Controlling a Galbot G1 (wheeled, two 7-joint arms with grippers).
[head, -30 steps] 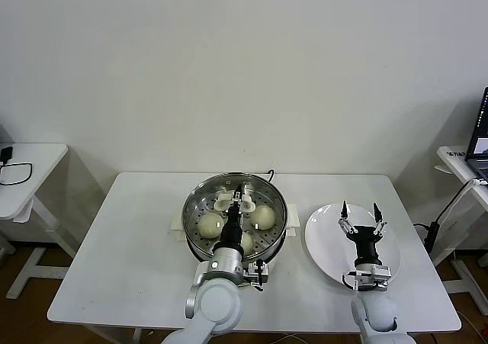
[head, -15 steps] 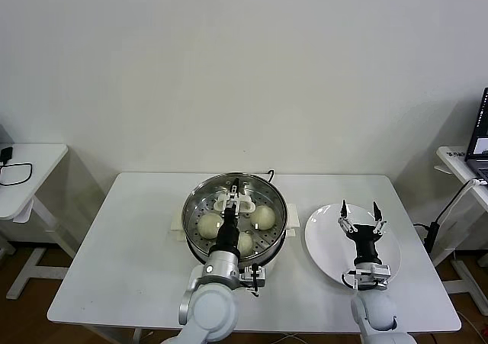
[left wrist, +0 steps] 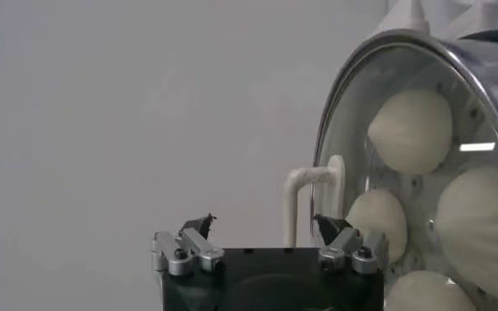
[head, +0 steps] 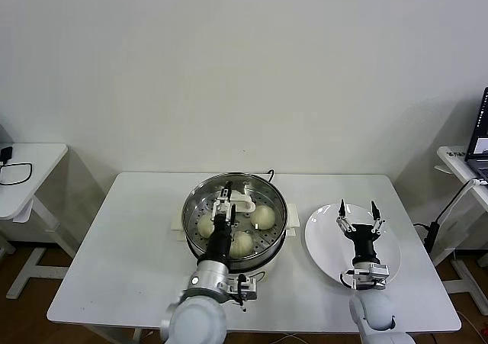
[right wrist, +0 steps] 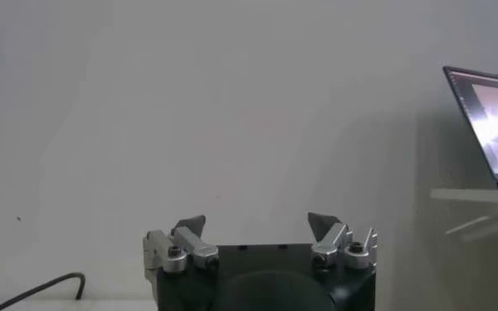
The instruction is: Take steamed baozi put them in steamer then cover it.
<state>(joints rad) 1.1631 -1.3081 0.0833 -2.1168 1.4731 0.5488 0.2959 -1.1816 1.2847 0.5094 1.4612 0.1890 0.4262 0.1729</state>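
The steamer (head: 279, 200) stands mid-table with the glass cover (head: 252, 188) resting on it. Three baozi (head: 263, 217) show through the glass in the head view, several in the left wrist view (left wrist: 411, 131). My left gripper (head: 223, 197) hovers open over the cover, just left of its cream handle (head: 243, 200). In the left wrist view the handle (left wrist: 312, 179) stands free next to one fingertip of the left gripper (left wrist: 265, 226), gripped by neither. My right gripper (head: 357, 211) hangs open over the white plate, holding nothing.
The bare white plate (head: 324, 241) lies to the right of the steamer. A side table with a black cable (head: 23, 168) stands at the far left. Another table with a laptop (right wrist: 485, 118) stands at the far right.
My left gripper has opened, let go of the cover's handle and shifted left off it. The cover stays on the steamer. The right arm has not moved.
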